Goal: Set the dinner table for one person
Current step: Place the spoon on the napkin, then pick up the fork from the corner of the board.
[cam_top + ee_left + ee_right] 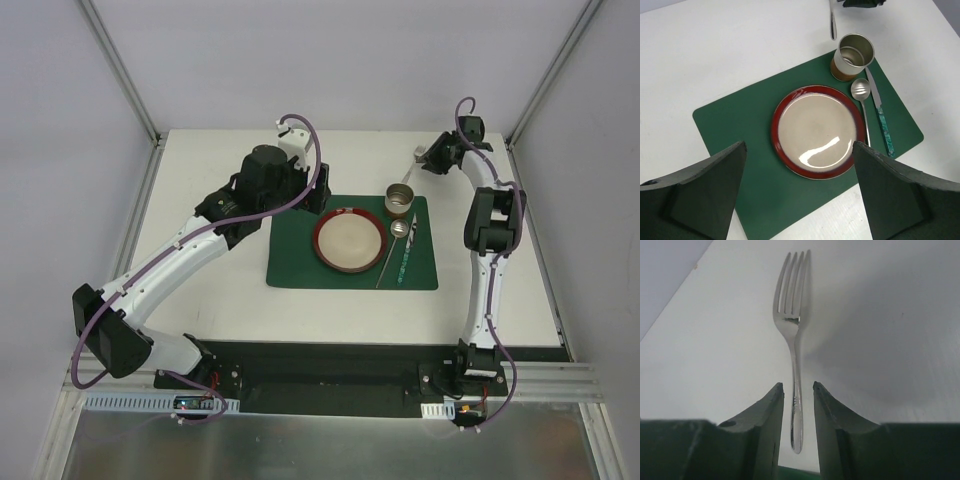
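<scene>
On the white dinner table point(210, 290) lies a dark green placemat point(740, 120). On the mat are a red-rimmed plate point(817, 131), a metal cup point(854, 56), a spoon point(860, 90) and a green-handled knife point(880, 115). A silver fork point(792, 315) lies on the bare table beyond the mat's far right corner. My right gripper point(798, 386) is low over the fork's handle, with a finger on each side and a gap showing between them and the handle. My left gripper point(799, 145) hovers wide open above the mat's left side, with nothing in it.
Metal frame rails point(135, 215) edge the table on both sides. The right arm point(490, 220) stretches along the mat's right side, close to the knife and cup. The left arm point(170, 265) crosses the table's left half.
</scene>
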You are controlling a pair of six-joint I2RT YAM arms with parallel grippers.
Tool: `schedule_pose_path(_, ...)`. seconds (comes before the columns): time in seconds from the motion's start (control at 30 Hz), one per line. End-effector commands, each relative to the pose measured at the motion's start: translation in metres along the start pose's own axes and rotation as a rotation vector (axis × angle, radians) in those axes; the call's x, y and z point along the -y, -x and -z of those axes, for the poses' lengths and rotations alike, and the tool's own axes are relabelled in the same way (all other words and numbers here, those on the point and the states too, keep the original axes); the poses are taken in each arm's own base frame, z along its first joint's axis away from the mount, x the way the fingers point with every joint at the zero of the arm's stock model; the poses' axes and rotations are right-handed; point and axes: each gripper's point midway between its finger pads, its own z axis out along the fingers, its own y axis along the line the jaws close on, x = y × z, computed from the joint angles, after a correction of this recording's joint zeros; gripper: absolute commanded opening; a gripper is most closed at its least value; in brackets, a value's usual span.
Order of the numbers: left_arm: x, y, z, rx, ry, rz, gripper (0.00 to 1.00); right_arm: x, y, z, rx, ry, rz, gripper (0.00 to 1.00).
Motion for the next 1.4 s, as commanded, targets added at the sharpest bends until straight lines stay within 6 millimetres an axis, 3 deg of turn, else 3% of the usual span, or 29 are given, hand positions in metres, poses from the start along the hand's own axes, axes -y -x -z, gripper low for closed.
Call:
schedule_pose_path(0.0,0.007,0.003,0.004,-0.003,-0.046,0.053,0.85,-0.006,0.006,-0.012,0.000,0.060,-0.060,0.33)
schedule_pose_path(0.57,0.020,-0.004,0.010,-0.048,-0.104,0.113,0.82,0.011,0.005,-0.053,-0.008,0.100,-0.192,0.34)
schedule_pose_path(0.67,0.020,-0.004,0.011,-0.044,-0.103,0.118,0.82,0.009,0.008,-0.054,0.002,0.099,-0.209,0.31)
schedule_pose_path(0.73,0.020,-0.004,0.012,-0.044,-0.101,0.120,0.81,0.009,0.007,-0.055,0.000,0.100,-0.216,0.24)
schedule_pose_path(0.93,0.020,-0.005,0.014,-0.046,-0.101,0.125,0.81,0.010,0.007,-0.056,0.004,0.086,-0.232,0.05)
schedule_pose_path(1.2,0.021,-0.012,0.018,-0.065,-0.111,0.125,0.81,0.009,0.011,-0.054,0.007,0.098,-0.270,0.01)
schedule_pose_path(1.33,0.019,-0.031,0.012,-0.116,-0.097,0.121,0.81,-0.007,0.024,-0.036,0.021,0.143,-0.267,0.01)
schedule_pose_path(1.37,0.018,-0.039,0.009,-0.135,-0.091,0.122,0.81,-0.021,0.034,-0.021,0.043,0.169,-0.247,0.01)
